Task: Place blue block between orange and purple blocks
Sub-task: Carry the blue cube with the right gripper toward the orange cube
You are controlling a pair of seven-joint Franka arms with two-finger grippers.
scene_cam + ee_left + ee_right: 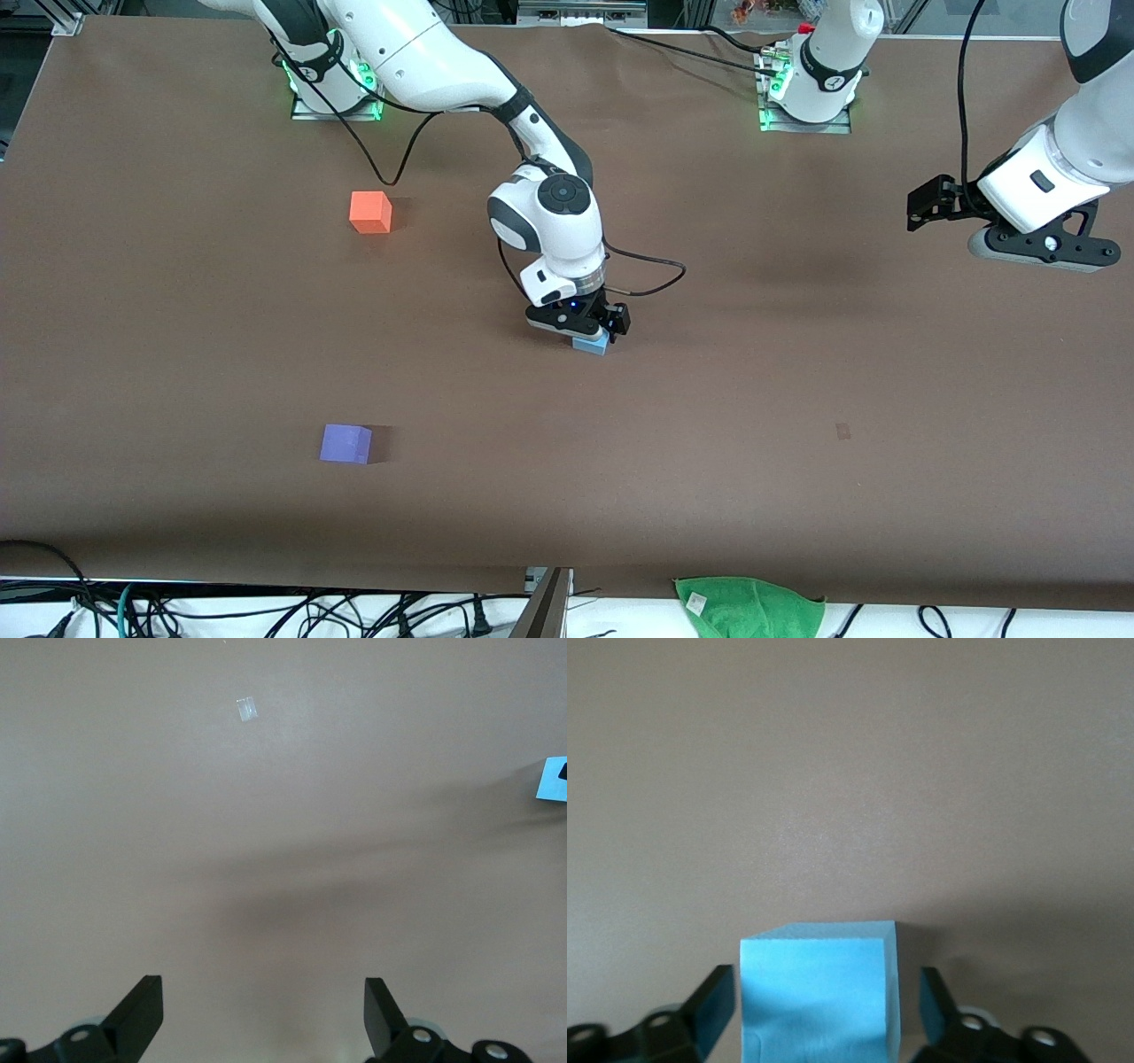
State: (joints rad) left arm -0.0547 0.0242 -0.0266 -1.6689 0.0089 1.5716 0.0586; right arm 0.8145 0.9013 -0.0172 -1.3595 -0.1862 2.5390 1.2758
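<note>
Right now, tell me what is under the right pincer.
The blue block sits on the table between the open right pincer fingers, not yet clamped. Its underside is hidden.

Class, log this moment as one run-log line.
right claw: open, straddling light sky-blue matte cube | left claw: open, waiting | orange cube, violet-purple cube: apart

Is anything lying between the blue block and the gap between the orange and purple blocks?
Nothing visible: bare table lies between the blue block, under the right gripper, and the gap between orange block and purple block.
</note>
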